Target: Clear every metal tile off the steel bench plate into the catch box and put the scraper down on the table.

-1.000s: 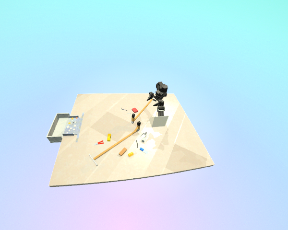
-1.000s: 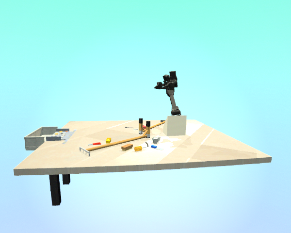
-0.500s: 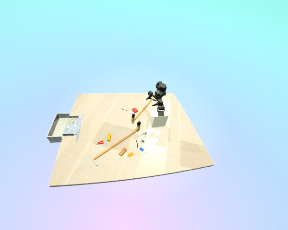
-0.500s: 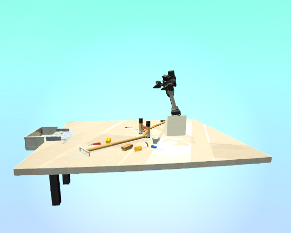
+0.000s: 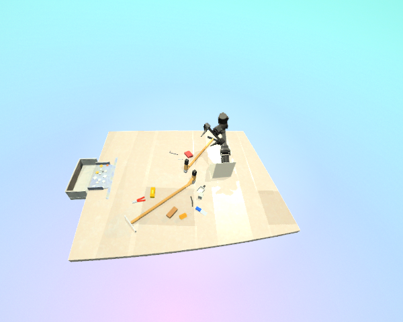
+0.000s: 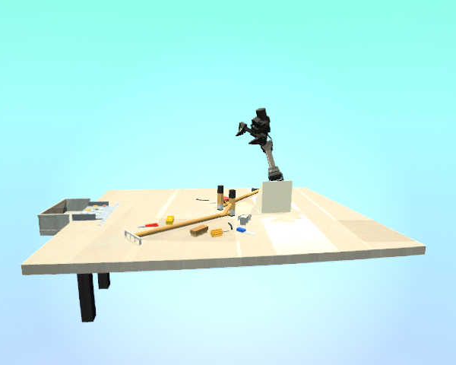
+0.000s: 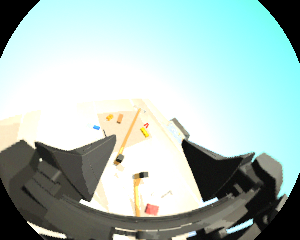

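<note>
The gripper (image 5: 211, 135) (image 6: 247, 134) (image 7: 149, 140) is spread apart, holding nothing. Metal tiles (image 5: 99, 174) (image 6: 94, 208) remain beside the catch box (image 5: 77, 196) (image 6: 53, 224) (image 7: 180, 128); scraping and scraper release remain outstanding.

In the top view, a flat red block (image 5: 188, 153) (image 7: 151, 209) lies near the centre; a rectangular brown block (image 5: 172, 212) (image 6: 198, 230) (image 7: 120, 118) lies low centre.

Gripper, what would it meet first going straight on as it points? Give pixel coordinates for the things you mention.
Probably the tabletop (image 5: 139, 166) (image 6: 141, 202) (image 7: 167, 162): the open gripper (image 5: 207, 139) (image 6: 244, 139) (image 7: 149, 138) slants down over it, but depth is unclear, so I can't say exactly where.
</note>
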Tool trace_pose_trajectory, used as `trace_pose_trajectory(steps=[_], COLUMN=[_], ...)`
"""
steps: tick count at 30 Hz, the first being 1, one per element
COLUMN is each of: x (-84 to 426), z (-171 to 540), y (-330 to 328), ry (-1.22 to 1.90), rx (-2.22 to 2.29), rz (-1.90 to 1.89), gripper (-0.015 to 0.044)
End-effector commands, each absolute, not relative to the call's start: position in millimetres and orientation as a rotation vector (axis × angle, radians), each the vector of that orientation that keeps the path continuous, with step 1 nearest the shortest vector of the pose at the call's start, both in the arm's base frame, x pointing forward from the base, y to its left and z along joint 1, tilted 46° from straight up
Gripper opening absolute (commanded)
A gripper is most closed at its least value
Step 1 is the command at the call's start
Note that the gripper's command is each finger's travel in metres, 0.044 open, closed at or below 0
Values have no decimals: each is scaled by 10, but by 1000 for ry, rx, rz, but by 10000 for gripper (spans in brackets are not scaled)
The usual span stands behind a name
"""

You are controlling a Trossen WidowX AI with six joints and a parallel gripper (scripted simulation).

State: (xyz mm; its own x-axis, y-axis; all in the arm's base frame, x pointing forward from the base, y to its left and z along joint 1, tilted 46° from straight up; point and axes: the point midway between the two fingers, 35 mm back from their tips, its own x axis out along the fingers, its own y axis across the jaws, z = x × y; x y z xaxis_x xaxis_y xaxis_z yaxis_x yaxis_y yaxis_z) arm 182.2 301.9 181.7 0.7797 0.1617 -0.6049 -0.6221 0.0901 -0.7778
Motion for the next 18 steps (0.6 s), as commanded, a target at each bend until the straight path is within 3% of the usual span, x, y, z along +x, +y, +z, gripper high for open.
trace_pose_trajectory(steps=[1, 18], x=[1869, 1966], z=[1910, 2180], y=[2932, 2534], ry=[424, 456], rx=[-1473, -1853], rz=[654, 859], gripper=[440, 440])
